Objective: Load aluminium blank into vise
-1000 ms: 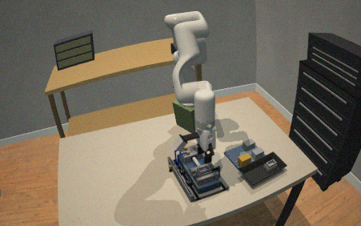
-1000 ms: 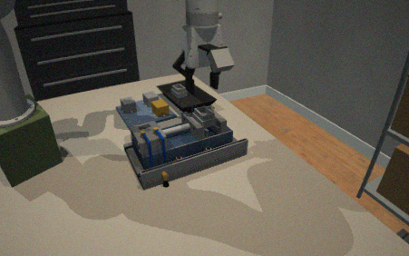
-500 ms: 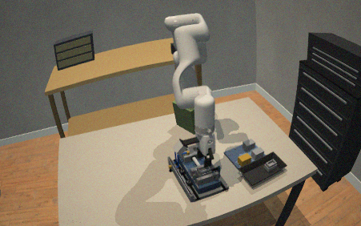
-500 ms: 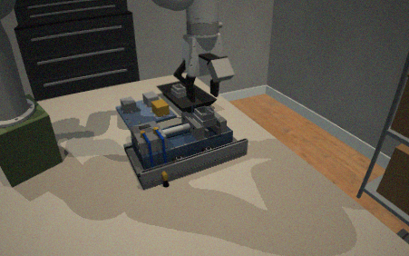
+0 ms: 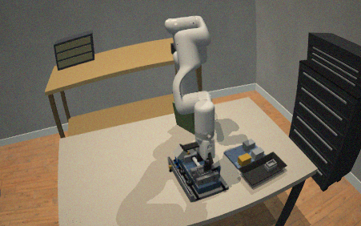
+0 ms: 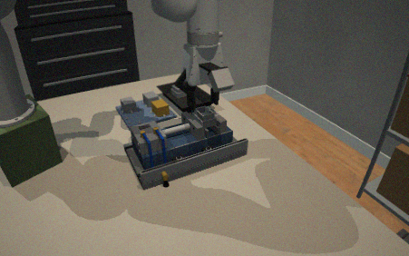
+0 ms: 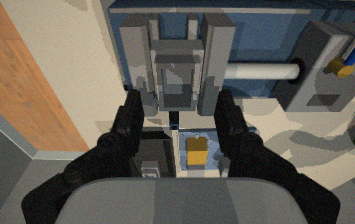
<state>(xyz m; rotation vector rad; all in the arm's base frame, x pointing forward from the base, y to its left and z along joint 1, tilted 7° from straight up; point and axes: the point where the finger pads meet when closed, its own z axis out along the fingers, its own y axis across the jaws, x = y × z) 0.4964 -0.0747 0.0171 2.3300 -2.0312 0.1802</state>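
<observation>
Grey pocketed finished part (image 7: pixel 177 80) in my vise (image 7: pixel 213 60) opening, brass blank (image 7: pixel 197 151) and two aluminium blanks (image 5: pixel 253 147) on infeed plate (image 5: pixel 233 155), another part (image 5: pixel 270 163) in outfeed tray (image 5: pixel 260 176)
</observation>
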